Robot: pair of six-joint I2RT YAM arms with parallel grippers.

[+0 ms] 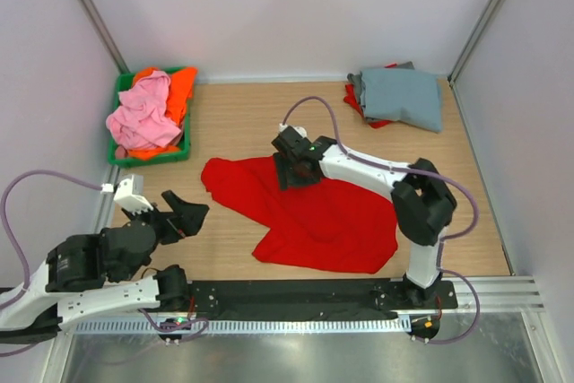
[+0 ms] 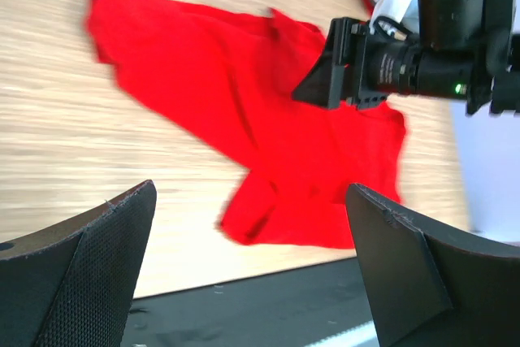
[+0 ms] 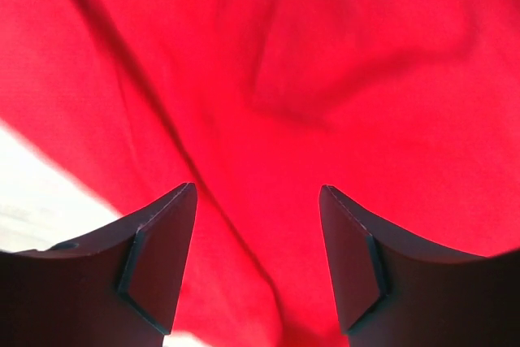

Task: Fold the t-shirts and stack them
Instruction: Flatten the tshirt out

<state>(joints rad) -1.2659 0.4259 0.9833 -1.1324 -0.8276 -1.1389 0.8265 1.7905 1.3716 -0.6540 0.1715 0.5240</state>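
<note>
Nearest, the left gripper hangs over the near-left part of the table, jaws spread wide and empty, just short of the crumpled red t-shirt lying mid-table. Over that shirt's far edge the right gripper points down, its fingers also parted above the red cloth. Farther back, a pink t-shirt and an orange t-shirt lie heaped in the green bin at far left, while a folded grey-blue t-shirt rests on a second red t-shirt at far right.

Light wood-grain tabletop fills middle. Plain pale white wall panels enclose back and both sides. Grey metal corner posts slant at back corners. Black mounting rail along near edge, brushed metal strip below. Light even, diffuse.
</note>
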